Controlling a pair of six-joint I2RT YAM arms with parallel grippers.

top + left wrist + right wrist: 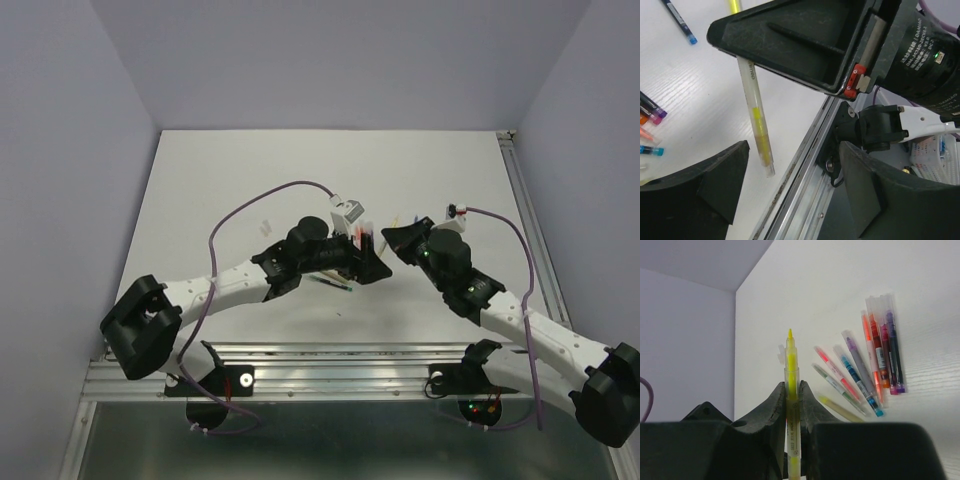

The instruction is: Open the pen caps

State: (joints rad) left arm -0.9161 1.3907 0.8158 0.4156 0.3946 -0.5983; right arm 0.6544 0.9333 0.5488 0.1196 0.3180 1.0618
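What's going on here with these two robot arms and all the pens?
The right gripper is shut on a yellow pen and holds it off the table. The left gripper is open. The pen's clear far end shows between its fingers, but they are not gripping it. The pen's other end looks bare-tipped. The other pens lie fanned out on the table.

pen caps (875, 307): short clear translucent tubes, seated over tips of coloured pens (880, 360), lying fanned flat on counter (930, 300).
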